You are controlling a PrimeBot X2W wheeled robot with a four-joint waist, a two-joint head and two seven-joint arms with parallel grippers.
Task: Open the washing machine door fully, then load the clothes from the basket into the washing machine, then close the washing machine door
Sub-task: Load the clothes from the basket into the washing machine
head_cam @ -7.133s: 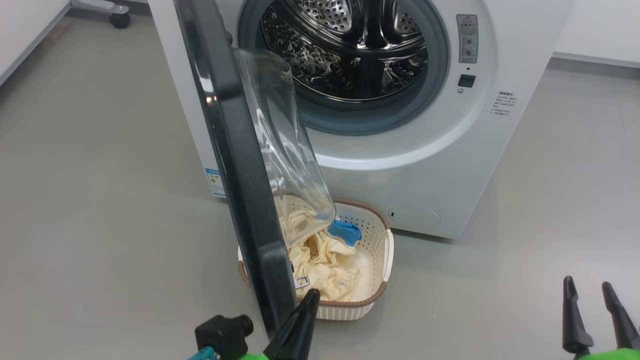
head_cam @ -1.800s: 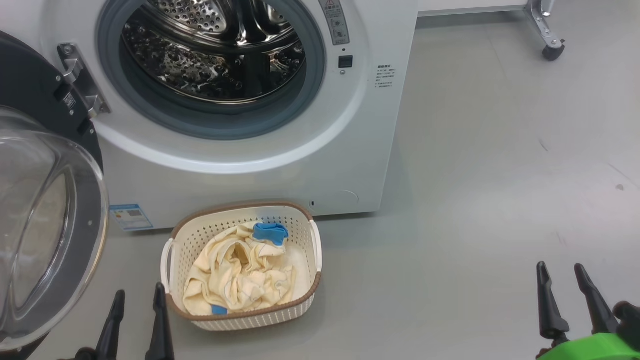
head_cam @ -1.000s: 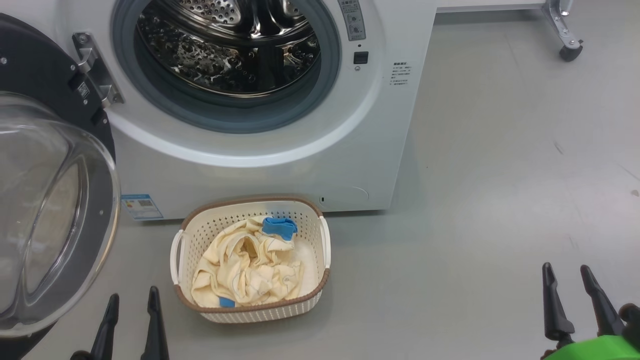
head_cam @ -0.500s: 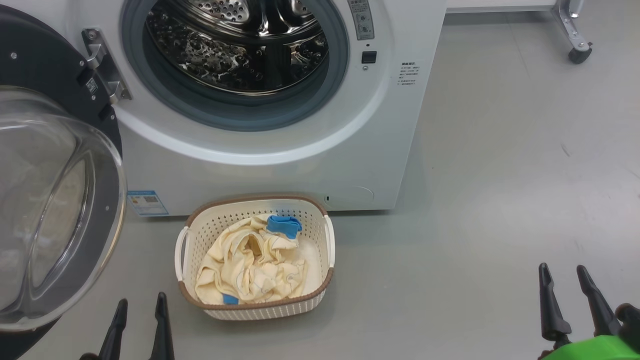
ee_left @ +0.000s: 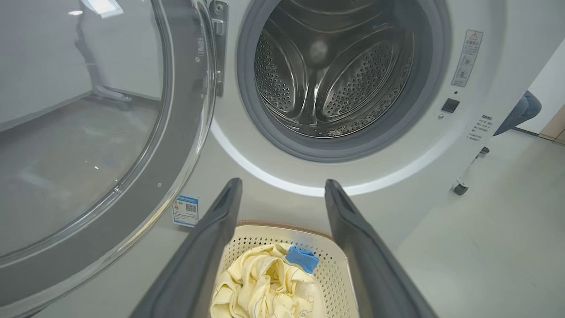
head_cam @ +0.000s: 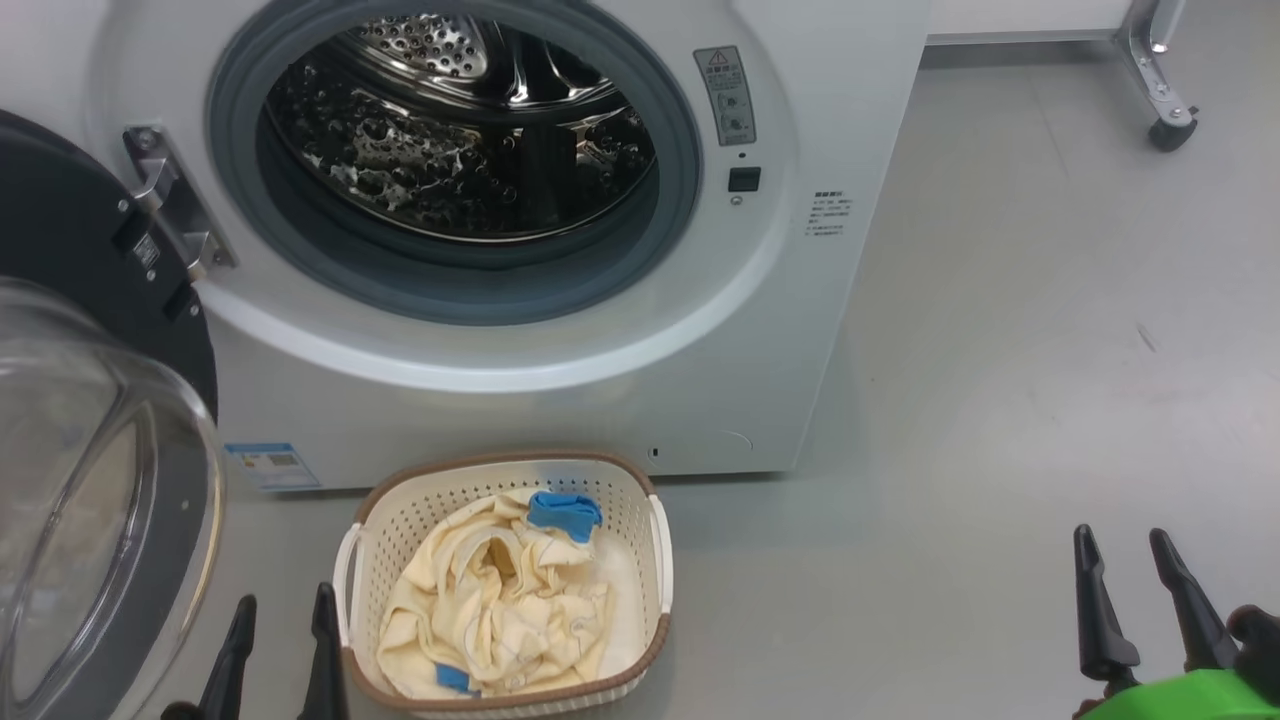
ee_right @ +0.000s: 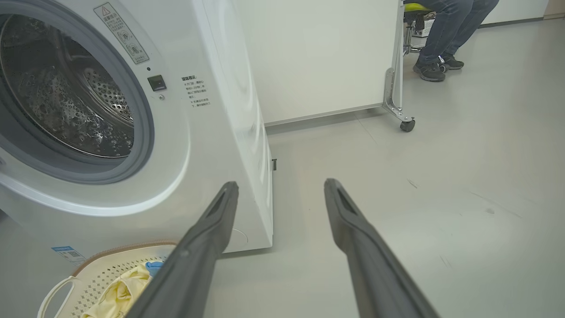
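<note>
Nearest the robot, the left gripper (head_cam: 283, 600) hung low over the floor (head_cam: 950, 400), its two fingers spread apart with nothing between them. Its inner finger stood just beside the near left corner of the basket (head_cam: 505, 458), close to the white handle on that side; contact could not be confirmed. The right gripper (head_cam: 1120, 535), likewise spread and empty, hung well apart from the basket, over bare floor on the far right.

The clothes (head_cam: 500, 610) lay heaped in the basket, ahead of the left gripper and to its right, lower than its fingertips. The heap ran lengthwise from the basket's near rim toward the machine and crowded the left half. One blue piece (head_cam: 565, 510) sat at the far end and another at the near rim. In the left wrist view the heap appeared between that gripper's fingers, along their line.

Judgement: the left arm was much the nearer. A short reach forward, inward and down should serve for the first pick.

Beyond the basket stood the washing machine (head_cam: 560, 420), with the basket's far rim close to its front. The drum (head_cam: 450, 160), above and behind the basket, stood open with no clothes in it. The washing machine door (head_cam: 70, 230) was swung wide to the left, clear of the opening and of the basket.
</note>
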